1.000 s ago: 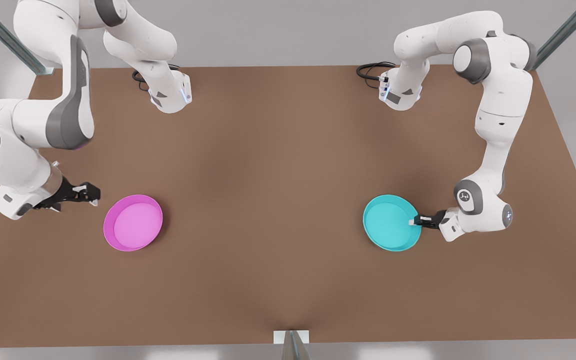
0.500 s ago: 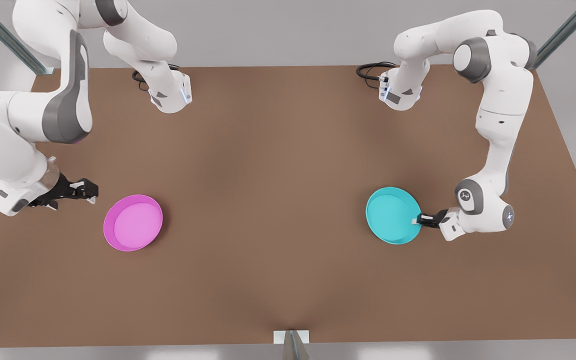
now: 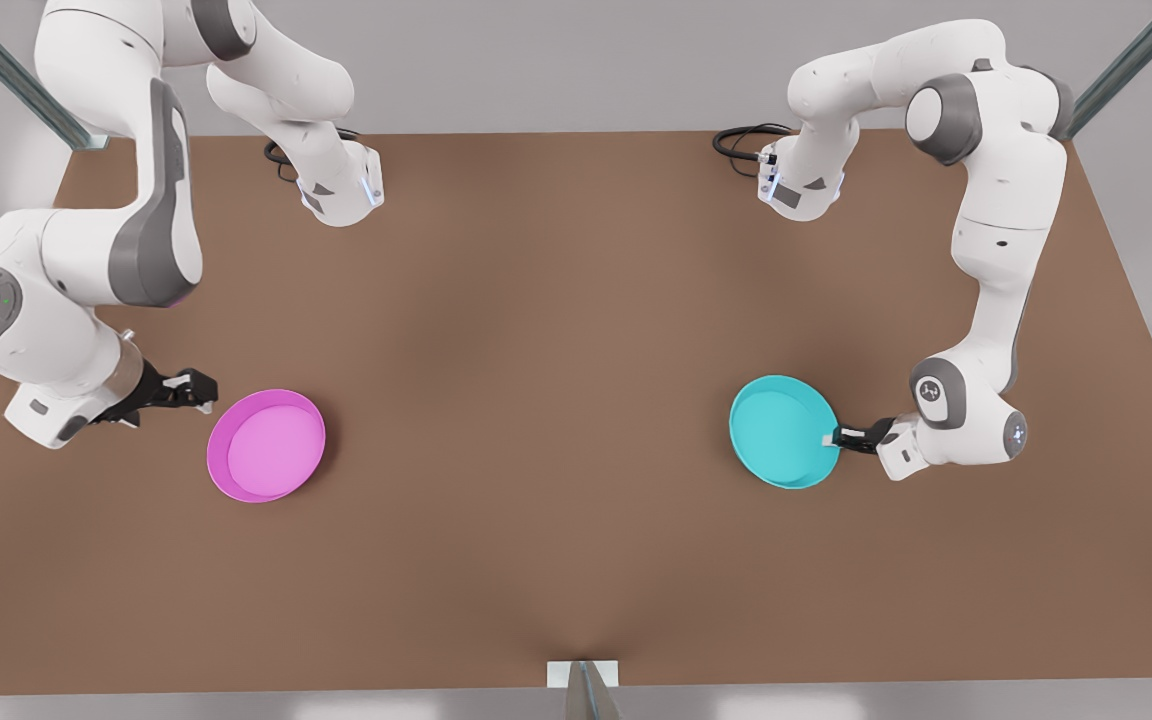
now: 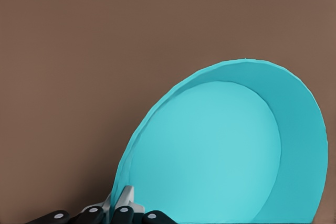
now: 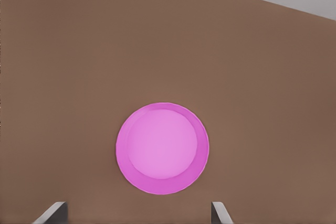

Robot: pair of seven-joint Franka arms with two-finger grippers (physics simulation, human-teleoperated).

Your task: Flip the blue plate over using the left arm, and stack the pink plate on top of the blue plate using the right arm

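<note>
The blue plate [image 3: 781,430] is on the front view's right, tilted with its open face up and one edge raised off the brown table [image 3: 556,330]. My left gripper [image 3: 829,439] is shut on that raised rim; in the left wrist view the fingers [image 4: 126,198] pinch the blue plate [image 4: 220,150] at its edge. The pink plate [image 3: 266,445] lies flat and open face up on the front view's left. My right gripper [image 3: 204,390] is high above the table, short of the pink plate, open and not touching it. In the right wrist view the pink plate [image 5: 161,148] lies ahead of the spread right gripper [image 5: 137,213].
Both arm bases [image 3: 341,190] [image 3: 798,190] stand at the table's back edge, with black cables [image 3: 744,140] beside them. A small metal bracket [image 3: 583,675] sits at the middle of the front edge. Bare table spans between the two plates.
The left gripper has raised the blue plate's held edge, tilting the plate. The right gripper has moved closer to the pink plate's rim. The pink plate has not moved.
</note>
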